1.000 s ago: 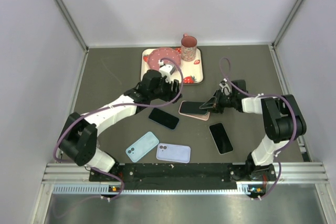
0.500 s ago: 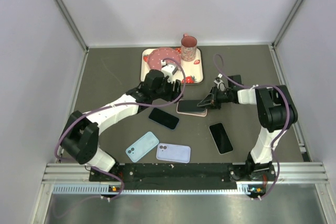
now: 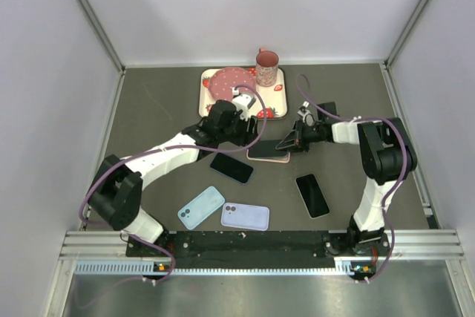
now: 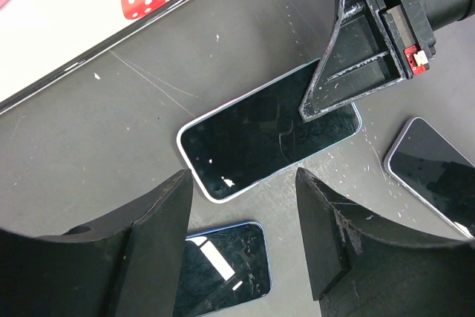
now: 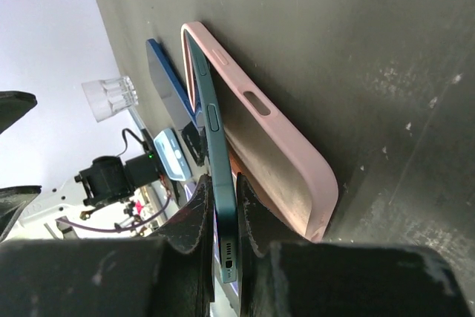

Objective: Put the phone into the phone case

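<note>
My right gripper [image 3: 291, 143] is shut on the near end of a teal-edged phone [image 5: 215, 146]. The phone's far end sits in a pink phone case [image 5: 278, 146] lying on the table; its gripped end is tilted up out of the case. From above the phone [image 3: 266, 150] covers the case [image 3: 273, 159]. In the left wrist view the phone [image 4: 260, 139] lies screen up with the right fingers [image 4: 349, 72] on its far end. My left gripper [image 3: 239, 130] is open and empty, hovering just left of the phone and case.
A dark phone [image 3: 231, 168] lies left of the case, another dark phone [image 3: 312, 195] near right. A light blue case [image 3: 200, 207] and a lilac case [image 3: 245, 216] lie near the front edge. A strawberry tray [image 3: 209, 102] with a pink plate and a mug [image 3: 266, 67] stands behind.
My right gripper has carried the phone left and back, sliding it and the pink case a little along the table. My left gripper has shifted slightly right toward them.
</note>
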Action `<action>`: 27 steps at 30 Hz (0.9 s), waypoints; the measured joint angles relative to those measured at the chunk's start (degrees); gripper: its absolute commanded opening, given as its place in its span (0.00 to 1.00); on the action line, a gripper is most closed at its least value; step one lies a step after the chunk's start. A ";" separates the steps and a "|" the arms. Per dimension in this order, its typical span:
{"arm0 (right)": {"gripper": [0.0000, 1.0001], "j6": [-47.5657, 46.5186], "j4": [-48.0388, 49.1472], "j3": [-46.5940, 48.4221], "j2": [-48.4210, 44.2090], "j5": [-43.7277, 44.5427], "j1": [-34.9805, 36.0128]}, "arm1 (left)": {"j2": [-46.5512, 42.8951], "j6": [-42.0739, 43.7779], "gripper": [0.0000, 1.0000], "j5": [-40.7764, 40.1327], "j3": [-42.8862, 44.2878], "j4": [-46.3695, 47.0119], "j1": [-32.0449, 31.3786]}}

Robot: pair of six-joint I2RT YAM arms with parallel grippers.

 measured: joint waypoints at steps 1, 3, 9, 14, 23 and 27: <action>0.00 -0.24 -0.15 0.13 0.00 0.13 0.09 | 0.07 0.09 0.61 0.00 0.00 -0.09 -0.09; 0.00 -0.39 -0.55 0.39 0.00 0.39 0.28 | 0.31 0.13 0.61 0.02 0.28 -0.35 -0.33; 0.00 -1.01 -1.68 1.22 -0.04 1.60 1.16 | 2.10 0.17 0.59 0.02 2.21 -0.61 -1.64; 0.03 -1.40 -2.49 1.60 -0.07 2.23 1.57 | 4.87 0.15 0.58 0.90 3.80 -0.55 -2.45; 0.18 -2.62 -4.46 1.95 -0.15 5.20 2.19 | 10.99 -0.87 0.48 4.07 4.42 0.37 -2.64; 0.20 -3.23 -5.35 1.95 -0.15 8.13 2.91 | 13.46 -1.97 0.42 5.70 4.55 1.55 -2.67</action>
